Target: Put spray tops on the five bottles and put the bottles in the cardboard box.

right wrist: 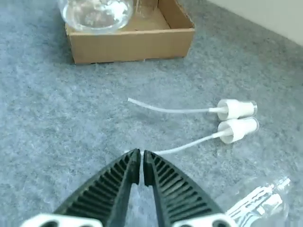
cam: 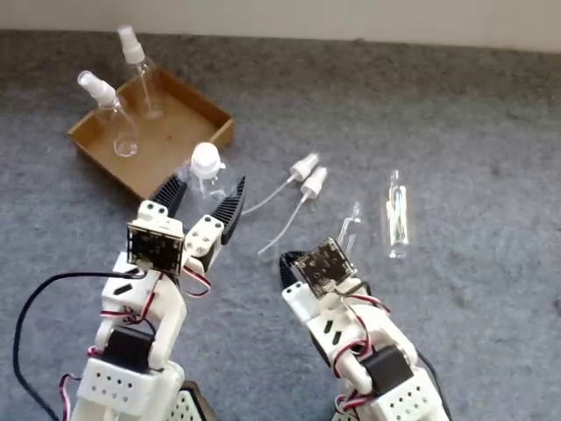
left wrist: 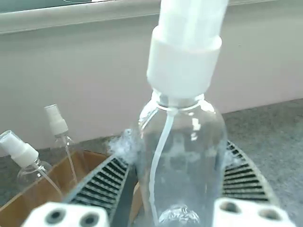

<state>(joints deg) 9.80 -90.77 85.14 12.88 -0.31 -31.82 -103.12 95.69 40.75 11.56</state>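
The grey carpeted table point(cam: 473, 132) ran up to a pale wall along the top of the high view, and the cardboard box point(cam: 180, 118) sat in the upper left with two capped bottles point(cam: 118, 127) point(cam: 145, 79) standing inside it. My left gripper point(cam: 204, 187) was clamped on a third bottle point(cam: 207, 171), its white spray top on, held upright just beside the box's near wall, a little left of centre. My right gripper point(right wrist: 141, 163) hung low in the middle of the frame with its fingers pressed together on nothing. Just above it in the frame lay two loose spray tops point(cam: 305, 167) point(cam: 314, 182), side by side with their tubes trailing down to the left. Two bare bottles point(cam: 397, 215) point(cam: 351, 219) lay on the carpet right of centre. I judged this the boxing step for bottle three. The next move would call for lifting it over the cardboard wall, setting it on bare box floor clear of the other two, then opening. After that, two tops and two bottles would be left to pair.
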